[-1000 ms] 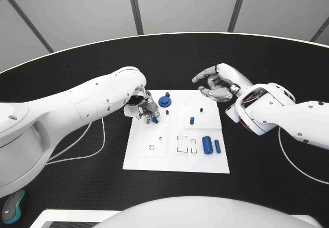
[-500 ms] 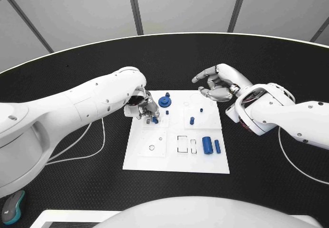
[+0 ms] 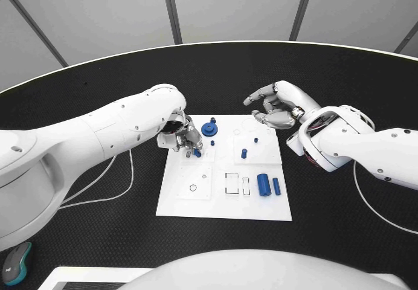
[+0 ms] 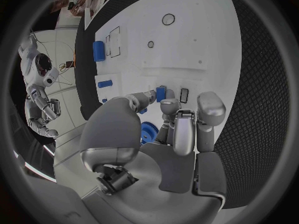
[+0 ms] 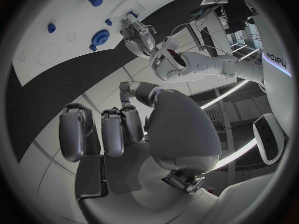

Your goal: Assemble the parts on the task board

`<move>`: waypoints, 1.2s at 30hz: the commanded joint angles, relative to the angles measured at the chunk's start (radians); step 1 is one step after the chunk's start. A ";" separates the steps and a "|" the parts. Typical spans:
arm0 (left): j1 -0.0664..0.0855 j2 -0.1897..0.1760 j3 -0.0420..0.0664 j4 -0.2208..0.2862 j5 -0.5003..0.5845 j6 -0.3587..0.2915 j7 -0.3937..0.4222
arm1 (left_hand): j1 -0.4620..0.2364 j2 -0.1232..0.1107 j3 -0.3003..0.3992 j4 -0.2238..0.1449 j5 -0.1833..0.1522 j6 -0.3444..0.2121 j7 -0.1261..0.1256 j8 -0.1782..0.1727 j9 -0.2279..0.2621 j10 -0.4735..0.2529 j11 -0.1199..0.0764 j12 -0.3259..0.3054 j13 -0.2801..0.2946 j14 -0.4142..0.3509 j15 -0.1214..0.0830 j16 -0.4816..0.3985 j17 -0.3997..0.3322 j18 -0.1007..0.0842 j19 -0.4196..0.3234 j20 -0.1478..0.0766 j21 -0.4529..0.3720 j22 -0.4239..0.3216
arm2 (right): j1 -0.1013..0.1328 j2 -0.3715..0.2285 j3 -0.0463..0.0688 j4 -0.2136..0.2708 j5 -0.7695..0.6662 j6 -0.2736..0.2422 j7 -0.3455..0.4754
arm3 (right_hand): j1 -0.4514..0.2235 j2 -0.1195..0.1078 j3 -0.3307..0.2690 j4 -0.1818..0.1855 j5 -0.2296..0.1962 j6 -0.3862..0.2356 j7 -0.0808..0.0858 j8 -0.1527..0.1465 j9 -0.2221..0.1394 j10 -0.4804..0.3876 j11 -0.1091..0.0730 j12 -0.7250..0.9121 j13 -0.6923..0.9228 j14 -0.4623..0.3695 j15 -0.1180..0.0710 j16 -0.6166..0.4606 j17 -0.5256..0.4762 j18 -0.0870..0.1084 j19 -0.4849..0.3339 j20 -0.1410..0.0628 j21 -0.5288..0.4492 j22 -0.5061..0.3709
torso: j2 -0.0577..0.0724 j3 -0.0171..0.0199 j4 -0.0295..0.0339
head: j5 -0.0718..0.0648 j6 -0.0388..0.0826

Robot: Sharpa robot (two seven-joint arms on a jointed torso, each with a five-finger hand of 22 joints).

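The white task board [image 3: 225, 199] lies mid-table. My left hand [image 3: 185, 139] rests over its far left part and pinches a small blue part [image 3: 197, 152] between thumb and finger, seen close in the left wrist view [image 4: 161, 93] beside a rectangular slot [image 4: 184, 94]. A blue gear [image 3: 209, 128] stands just beyond the hand [image 4: 148, 133]. Two small blue pegs [image 3: 244, 153] stand mid-board. A blue cylinder [image 3: 263, 183] and a thinner blue bar [image 3: 276, 186] lie at the right. My right hand [image 3: 274, 107] hovers over the board's far right corner, fingers curled in with nothing in them.
A thin white cable [image 3: 104, 181] loops on the black table left of the board, and another [image 3: 374, 205] runs at the right. A teal object [image 3: 16, 263] lies at the near left edge, beside a white tray corner [image 3: 78, 275].
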 commanded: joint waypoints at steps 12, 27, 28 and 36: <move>0.000 0.002 0.000 0.001 0.000 0.008 -0.042 | 0.064 0.033 0.033 -0.026 0.000 0.009 -0.019 0.027 0.033 0.013 -0.019 0.010 0.012 0.075 -0.015 0.001 0.153 -0.003 0.005 -0.009 0.004 0.007 | 0.000 0.000 0.000 -0.001 0.000 0.001 0.000 | 0.002 -0.008 0.002 -0.005 0.003 0.007 0.000 -0.006 -0.001 -0.007 0.002 -0.007 0.074 0.077 0.006 -0.002 0.146 0.011 0.038 0.006 -0.007 0.137 | 0.001 0.0004 -0.0002 | -0.001 -0.003; 0.000 0.005 0.000 0.000 -0.005 0.009 -0.041 | 0.047 0.012 0.021 -0.013 -0.001 0.003 -0.018 0.035 0.047 0.013 -0.017 0.009 0.008 0.074 -0.014 0.000 0.149 -0.003 0.004 -0.010 0.002 0.004 | 0.000 -0.001 0.000 0.000 0.000 0.001 0.000 | 0.000 -0.008 0.003 -0.006 0.002 0.008 0.000 -0.007 -0.002 -0.008 0.002 -0.008 0.072 0.077 0.006 -0.002 0.146 0.012 0.037 0.006 -0.008 0.137 | 0.000 0.0002 -0.0002 | -0.003 -0.002; 0.000 0.006 0.000 0.000 -0.005 0.010 -0.042 | 0.045 0.011 0.019 -0.011 -0.001 0.003 -0.018 0.035 0.048 0.013 -0.017 0.009 0.008 0.074 -0.014 0.000 0.150 -0.003 0.005 -0.010 0.003 0.005 | 0.000 -0.001 0.000 0.000 0.000 0.001 0.000 | 0.000 -0.008 0.003 -0.006 0.002 0.008 0.000 -0.007 -0.002 -0.008 0.002 -0.008 0.072 0.077 0.006 -0.002 0.146 0.012 0.037 0.006 -0.008 0.137 | 0.001 0.0001 -0.0002 | -0.003 -0.002; -0.001 0.009 0.000 -0.002 -0.010 0.011 -0.042 | 0.015 -0.018 -0.028 0.020 -0.001 0.005 -0.019 0.035 0.059 0.012 -0.018 0.010 0.007 0.072 -0.014 -0.002 0.144 -0.002 0.004 -0.010 0.001 0.003 | 0.000 -0.002 0.000 0.002 0.000 0.000 -0.001 | 0.000 -0.008 0.003 -0.006 0.002 0.008 0.000 -0.007 -0.002 -0.008 0.002 -0.008 0.072 0.077 0.006 -0.002 0.146 0.012 0.037 0.006 -0.008 0.137 | 0.001 0.0001 0.0000 | -0.005 -0.003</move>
